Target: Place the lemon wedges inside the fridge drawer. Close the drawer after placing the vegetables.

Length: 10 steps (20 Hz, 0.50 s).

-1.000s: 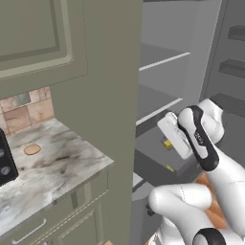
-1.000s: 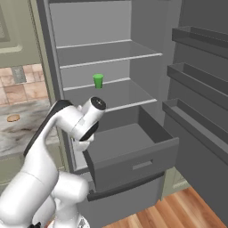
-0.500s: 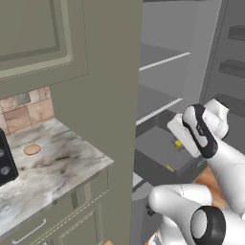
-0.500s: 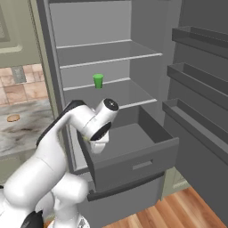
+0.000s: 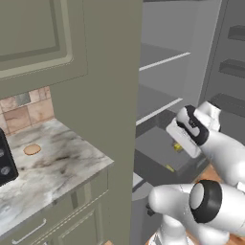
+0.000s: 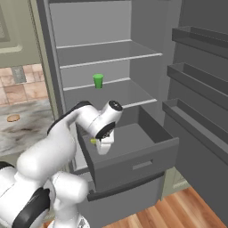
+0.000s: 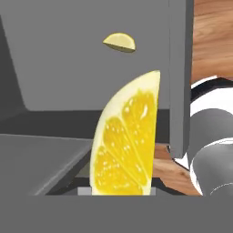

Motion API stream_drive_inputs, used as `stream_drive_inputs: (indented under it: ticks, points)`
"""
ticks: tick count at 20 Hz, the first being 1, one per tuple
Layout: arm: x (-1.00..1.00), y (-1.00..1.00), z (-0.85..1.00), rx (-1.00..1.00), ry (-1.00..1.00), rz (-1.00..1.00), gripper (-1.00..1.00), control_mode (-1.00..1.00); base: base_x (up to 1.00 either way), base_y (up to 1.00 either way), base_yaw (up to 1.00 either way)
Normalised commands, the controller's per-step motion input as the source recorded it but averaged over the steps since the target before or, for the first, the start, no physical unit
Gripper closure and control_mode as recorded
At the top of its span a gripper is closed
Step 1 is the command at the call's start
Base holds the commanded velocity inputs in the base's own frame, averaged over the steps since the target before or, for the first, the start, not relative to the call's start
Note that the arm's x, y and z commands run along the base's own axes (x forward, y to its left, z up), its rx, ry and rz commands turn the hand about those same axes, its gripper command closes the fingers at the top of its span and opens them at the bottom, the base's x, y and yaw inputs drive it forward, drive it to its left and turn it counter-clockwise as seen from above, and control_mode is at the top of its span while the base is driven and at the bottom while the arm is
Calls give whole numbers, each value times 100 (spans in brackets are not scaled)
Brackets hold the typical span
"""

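Gripper (image 6: 103,143) clamped on one lemon wedge (image 7: 125,143), hovering over the open fridge drawer (image 6: 133,162), second lemon wedge (image 7: 119,42) lying on the drawer floor, green cup (image 6: 98,81) on a shelf above the drawer

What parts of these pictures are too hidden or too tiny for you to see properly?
- Pincer fingertips: in the hand view, the held lemon wedge covers them.
- Pincer in the right base view: the arm's wrist hides its tips and most of the wedge.
- Second lemon wedge in the drawer: just a tiny yellow speck in the left base view.
- Green cup on the shelf: too small to tell what is inside.
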Motion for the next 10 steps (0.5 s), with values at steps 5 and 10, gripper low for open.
stream_drive_inputs:
  ticks: [5,10]
  points:
    - [36,-10,-13,0,14,0,100,-100,0,0,0]
    - [40,-6,-4,0,17,0,100,-100,0,0,0]
